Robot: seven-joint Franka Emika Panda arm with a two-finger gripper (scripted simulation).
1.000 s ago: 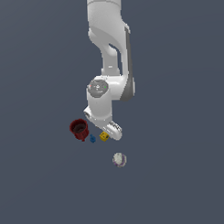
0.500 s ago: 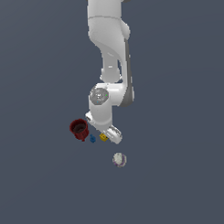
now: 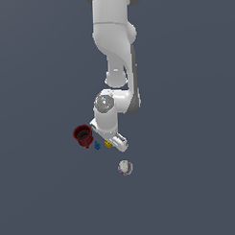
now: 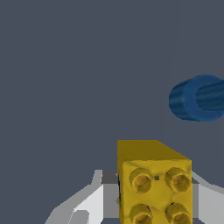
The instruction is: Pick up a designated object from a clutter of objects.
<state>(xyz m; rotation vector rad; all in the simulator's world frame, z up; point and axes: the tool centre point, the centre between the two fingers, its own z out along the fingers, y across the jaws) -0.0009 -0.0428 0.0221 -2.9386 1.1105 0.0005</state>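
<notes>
Flat grey counter (image 3: 40, 199) runs unbroken to every edge, with nothing on it but my arm and four small things. In the exterior view my end effector (image 3: 112, 141) is down low among them. From the yellow cube (image 3: 108, 144), the tiny blue piece (image 3: 97, 146) sits just beside it at about nine o'clock, the dark red cup (image 3: 83, 135) farther out at about ten, and the whitish ball (image 3: 125, 167) lies apart at about five.

The wrist view shows the yellow cube (image 4: 153, 183) filling the space between my two pale fingers (image 4: 89, 201), one on each side of it, its studded face toward the camera. I cannot tell whether the pads are pressing it or only flanking it, so I cannot tell whether I hold it.

My worries from here, as I judge them:
- If the fingers bear on a corner or only the lower part, the cube could twist or squirt out when I lift.
- The blue piece (image 4: 197, 98) lies close; a finger sweeping outward or a sideways shift could knock it rolling, or drag it in.
- The cup stands near my wrist's side; a tilted lift could clip its rim.
</notes>
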